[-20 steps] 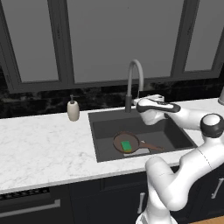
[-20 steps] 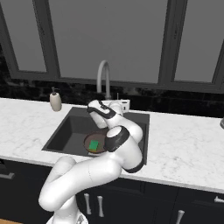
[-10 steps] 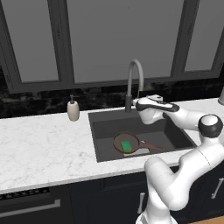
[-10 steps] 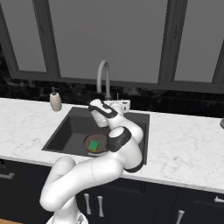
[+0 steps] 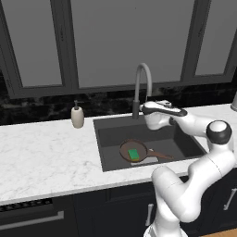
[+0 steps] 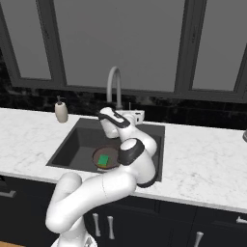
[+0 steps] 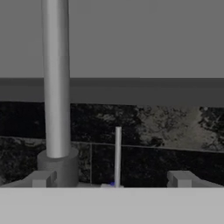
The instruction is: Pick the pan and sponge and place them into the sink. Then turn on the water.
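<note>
The dark-brown pan (image 5: 134, 151) (image 6: 106, 158) lies on the floor of the dark-grey sink (image 5: 185, 144) (image 6: 72, 144), its handle pointing right. The green sponge (image 5: 134, 154) (image 6: 103, 159) rests flat inside the pan. My gripper (image 5: 150, 109) (image 6: 136, 116) (image 7: 111, 179) hovers above the basin's back edge, level and facing the back wall, open and holding nothing. In the hand view a thin upright lever (image 7: 117, 153) stands between the two fingertips, beyond them. The grey arched faucet (image 5: 141, 88) (image 6: 114, 87) (image 7: 56, 87) rises just left of it. No water runs.
A beige soap dispenser (image 5: 77, 115) (image 6: 61, 111) stands on the white marble counter (image 5: 46, 152) (image 6: 202, 164) left of the sink. A dark marbled backsplash and dark window frames close off the back. Cabinet fronts run below the counter.
</note>
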